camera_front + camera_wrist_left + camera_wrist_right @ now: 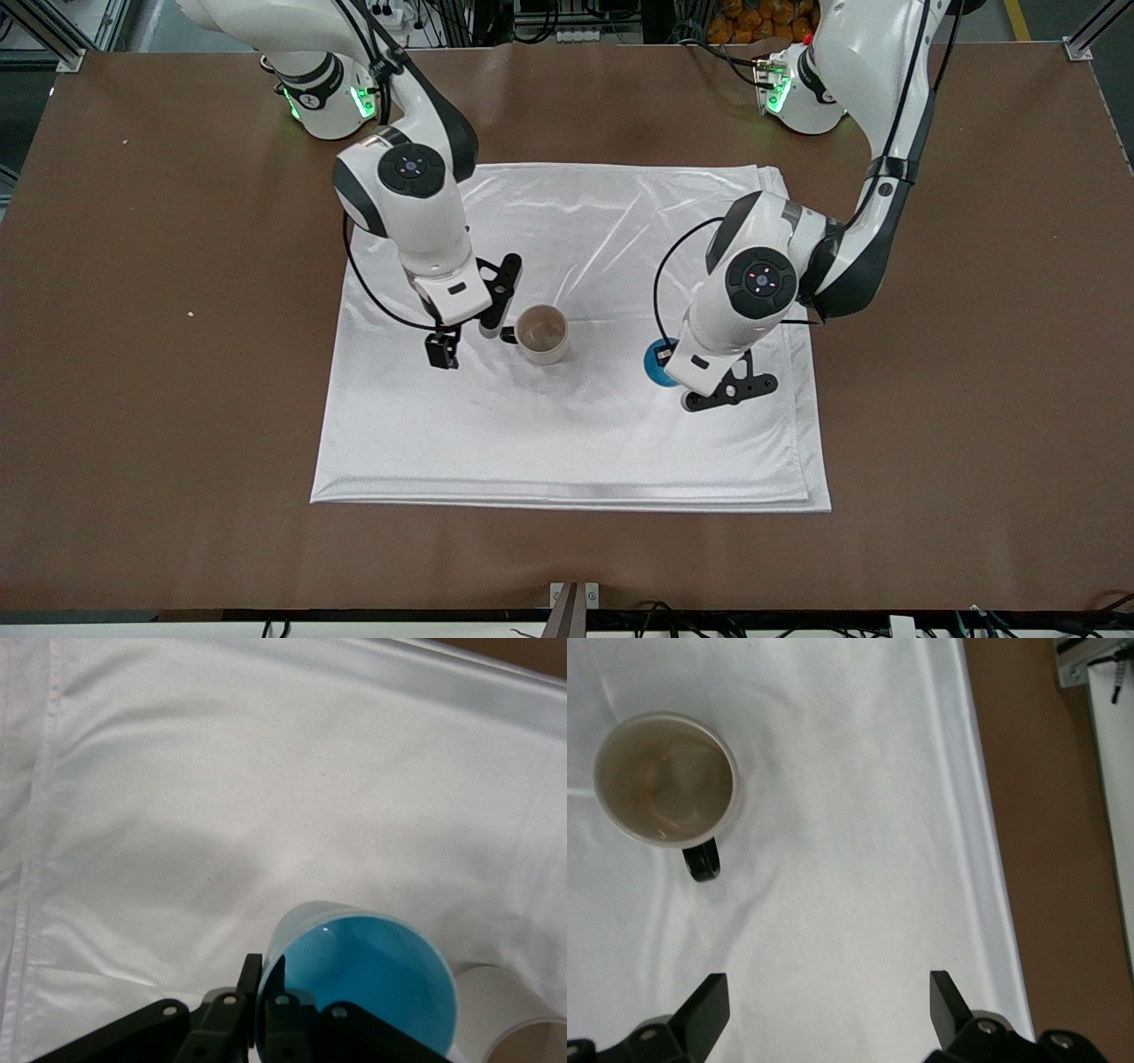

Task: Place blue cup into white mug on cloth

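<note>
The blue cup (pixel 656 367) is held upright above the cloth (pixel 576 443) toward the left arm's end, mostly hidden under the left wrist. My left gripper (pixel 680 381) is shut on its rim, one finger inside and one outside; the left wrist view shows the cup (pixel 363 979) and the gripper (pixel 263 992). The white mug (pixel 541 334) stands upright and empty mid-cloth, its dark handle toward the right arm's end. My right gripper (pixel 478 330) hangs open and empty just beside that handle. The right wrist view shows the gripper (pixel 826 1001) over bare cloth (pixel 859 815) and the mug (pixel 664 775).
The cloth lies on a brown table (pixel 177 399) with bare brown surface all round it. The mug's edge (pixel 518 1019) shows close beside the cup in the left wrist view. The cloth's edge and brown table (pixel 1063 859) show in the right wrist view.
</note>
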Tool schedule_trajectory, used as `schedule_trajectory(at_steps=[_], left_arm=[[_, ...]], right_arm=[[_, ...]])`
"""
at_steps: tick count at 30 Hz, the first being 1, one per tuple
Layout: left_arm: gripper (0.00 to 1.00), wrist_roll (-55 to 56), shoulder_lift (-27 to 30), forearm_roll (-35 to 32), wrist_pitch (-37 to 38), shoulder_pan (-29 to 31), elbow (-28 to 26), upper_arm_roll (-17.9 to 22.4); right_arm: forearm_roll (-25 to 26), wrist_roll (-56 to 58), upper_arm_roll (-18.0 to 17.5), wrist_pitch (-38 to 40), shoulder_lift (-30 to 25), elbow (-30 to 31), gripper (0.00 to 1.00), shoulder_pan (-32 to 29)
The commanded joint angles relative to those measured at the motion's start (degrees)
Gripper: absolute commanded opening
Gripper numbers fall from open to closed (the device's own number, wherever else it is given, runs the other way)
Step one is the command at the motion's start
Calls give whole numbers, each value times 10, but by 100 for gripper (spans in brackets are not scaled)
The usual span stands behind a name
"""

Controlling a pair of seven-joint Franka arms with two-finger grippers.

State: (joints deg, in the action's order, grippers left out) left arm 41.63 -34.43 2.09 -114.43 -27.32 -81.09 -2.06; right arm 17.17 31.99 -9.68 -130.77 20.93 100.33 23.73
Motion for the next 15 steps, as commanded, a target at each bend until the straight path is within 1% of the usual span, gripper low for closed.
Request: schedule_trajectory(at_steps=[1, 6, 11, 15], left_arm=[[0, 32, 3, 8, 0, -21, 1, 6], [0, 50, 3, 8, -2, -37, 10, 5], [0, 71, 1, 10, -6, -53, 19, 5], [0, 80, 1, 10, -7, -70, 19, 5]], right_arm=[[-9, -15, -5, 41, -71, 38, 100, -20], [-16, -14, -6, 66, -107, 43, 100, -52], [-63, -14, -4, 103, -142, 44, 100, -74], [-79, -14, -4, 134, -172, 44, 100, -101]])
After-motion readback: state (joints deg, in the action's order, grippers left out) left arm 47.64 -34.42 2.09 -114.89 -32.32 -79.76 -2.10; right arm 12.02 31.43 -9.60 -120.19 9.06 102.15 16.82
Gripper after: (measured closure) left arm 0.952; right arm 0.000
